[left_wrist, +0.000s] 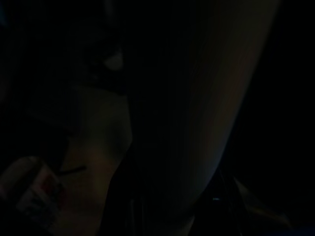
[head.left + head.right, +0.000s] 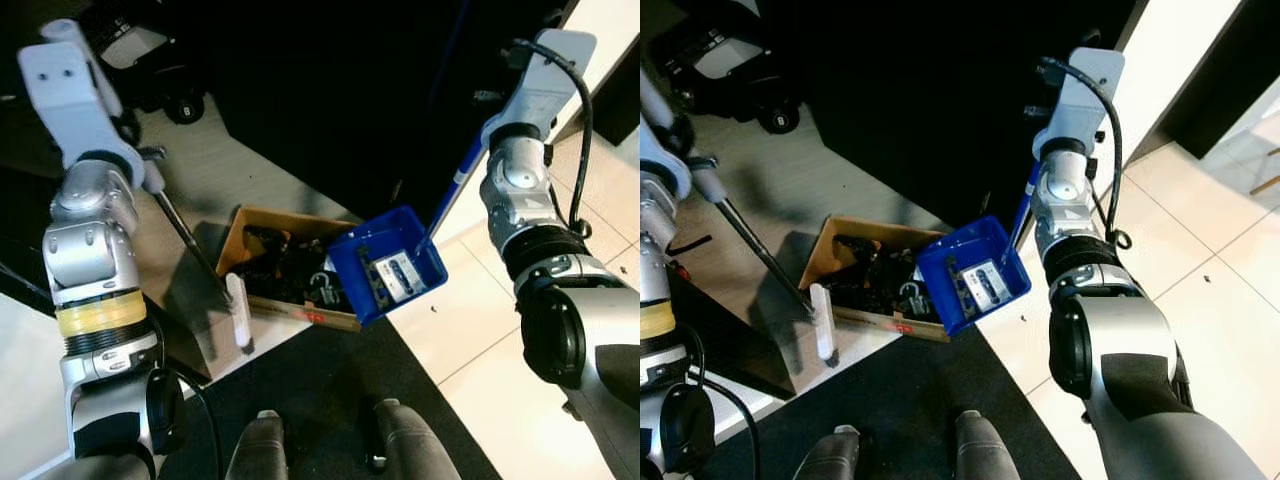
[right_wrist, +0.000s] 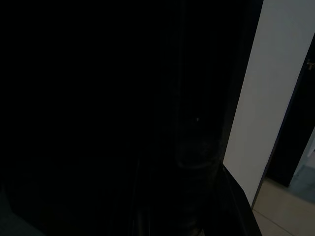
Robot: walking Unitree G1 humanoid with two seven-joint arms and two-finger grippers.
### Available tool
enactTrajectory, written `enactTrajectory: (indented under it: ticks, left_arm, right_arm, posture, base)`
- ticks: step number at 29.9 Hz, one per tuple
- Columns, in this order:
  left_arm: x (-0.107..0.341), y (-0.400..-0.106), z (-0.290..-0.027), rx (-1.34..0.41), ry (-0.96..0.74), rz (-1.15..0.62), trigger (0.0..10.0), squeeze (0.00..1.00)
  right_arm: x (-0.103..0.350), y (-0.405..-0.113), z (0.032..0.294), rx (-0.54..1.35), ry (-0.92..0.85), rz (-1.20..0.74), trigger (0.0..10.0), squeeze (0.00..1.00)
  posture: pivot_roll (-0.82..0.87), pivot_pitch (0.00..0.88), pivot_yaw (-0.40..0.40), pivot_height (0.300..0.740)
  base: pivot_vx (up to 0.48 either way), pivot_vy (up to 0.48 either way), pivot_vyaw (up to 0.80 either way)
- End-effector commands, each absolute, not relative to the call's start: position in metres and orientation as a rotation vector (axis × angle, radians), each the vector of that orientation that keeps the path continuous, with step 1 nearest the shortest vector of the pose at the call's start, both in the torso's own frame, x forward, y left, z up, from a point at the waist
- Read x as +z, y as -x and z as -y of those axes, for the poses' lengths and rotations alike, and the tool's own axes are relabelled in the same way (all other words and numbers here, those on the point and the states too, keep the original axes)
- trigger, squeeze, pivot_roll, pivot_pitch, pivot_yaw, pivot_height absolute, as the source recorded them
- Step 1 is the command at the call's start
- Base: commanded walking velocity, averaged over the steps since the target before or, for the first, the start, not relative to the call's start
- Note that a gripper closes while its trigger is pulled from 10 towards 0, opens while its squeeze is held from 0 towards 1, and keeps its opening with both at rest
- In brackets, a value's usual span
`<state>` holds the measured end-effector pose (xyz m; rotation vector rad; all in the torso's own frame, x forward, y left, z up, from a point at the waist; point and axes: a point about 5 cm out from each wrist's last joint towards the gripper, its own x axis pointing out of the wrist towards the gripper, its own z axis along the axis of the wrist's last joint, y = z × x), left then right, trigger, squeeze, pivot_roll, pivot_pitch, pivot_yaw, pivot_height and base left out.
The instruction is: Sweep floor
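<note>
One blue dustpan (image 2: 398, 262) over cardboard box (image 2: 262, 222), broom (image 2: 238, 312) beside it

Two silver arms: the left arm (image 2: 90, 260) wears a yellow band, the right arm (image 2: 540, 230) carries a looping black cable (joints black); grey feet (image 2: 262, 448) below.

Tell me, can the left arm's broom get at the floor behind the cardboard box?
Probably not. The broom head rests on the near side of the cardboard box, which blocks the way, with the blue dustpan tilted over its right end.
</note>
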<state>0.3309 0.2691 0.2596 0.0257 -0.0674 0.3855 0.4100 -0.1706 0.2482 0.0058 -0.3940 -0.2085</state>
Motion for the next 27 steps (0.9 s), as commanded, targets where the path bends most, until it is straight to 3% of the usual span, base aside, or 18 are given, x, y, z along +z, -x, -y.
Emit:
enactTrajectory:
  ticks: [1,13,15,27]
  left_arm:
    - [0.260,-0.321,-0.279,0.465,-0.092,0.057,10.0,0.00]
    - [0.223,-0.305,-0.267,0.351,-0.240,-0.043,10.0,0.00]
    - [0.211,-0.291,-0.263,0.314,-0.279,-0.095,10.0,0.00]
    - [0.236,-0.262,-0.274,0.307,-0.355,-0.114,10.0,0.00]
  right_arm:
    - [0.260,-0.410,0.171,-0.219,-0.015,0.450,10.0,0.00]
    - [0.272,-0.411,0.173,-0.240,-0.024,0.476,10.0,0.00]
    - [0.282,-0.412,0.174,-0.250,-0.030,0.483,10.0,0.00]
    - [0.299,-0.414,0.175,-0.255,-0.055,0.505,10.0,0.00]
  posture:
    - [0.00,0.147,-0.060,0.740]
    - [0.00,0.155,-0.060,0.740]
    - [0.00,0.155,-0.061,0.740]
    - [0.01,0.150,-0.080,0.740]
  base:
    - [0.000,0.000,0.00]
    - [0.000,0.000,0.00]
    - [0.000,0.000,0.00]
    - [0.000,0.000,0.00]
